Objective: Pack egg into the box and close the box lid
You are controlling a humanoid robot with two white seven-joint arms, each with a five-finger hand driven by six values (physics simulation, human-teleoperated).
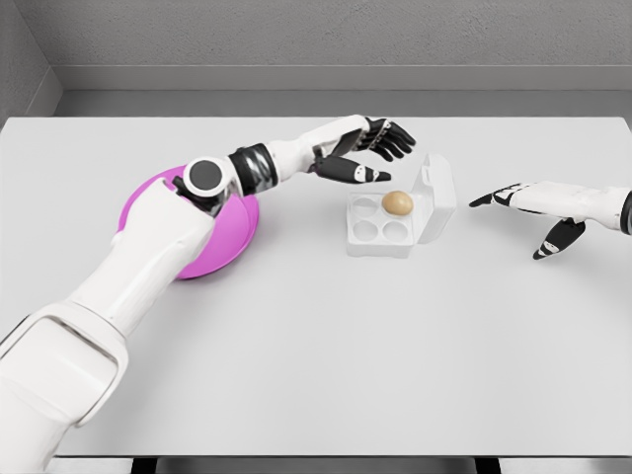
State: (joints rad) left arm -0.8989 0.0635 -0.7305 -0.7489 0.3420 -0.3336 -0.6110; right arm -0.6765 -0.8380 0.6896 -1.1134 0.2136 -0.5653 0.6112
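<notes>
Egg (397,202) sits in the back right cup of the white box (380,232), a four-cup tray in the middle of the white table (316,355); other three cups show nothing in them. Box lid (437,196) is open, standing up tilted along the tray's right side, hinged there. Head view only: left arm comes in from the lower left, crosses over the pink plate (148,202) and reaches toward the box. Left hand (367,148) hovers just behind and left of the tray, fingers spread and loosely bent, thumb pointing toward the egg, holding nothing, not touching egg or box. Plate lies flat on the table left of the box, apart from it, partly hidden by the left forearm and elbow. Right arm enters from the right edge at lid height. Right hand (528,205) is to the right of the lid, clearly apart from it, fingers stretched out toward the box, thumb hanging down, empty. Whether it rests on the table or floats above it, cannot tell. Grey wall runs behind the table's far edge.
</notes>
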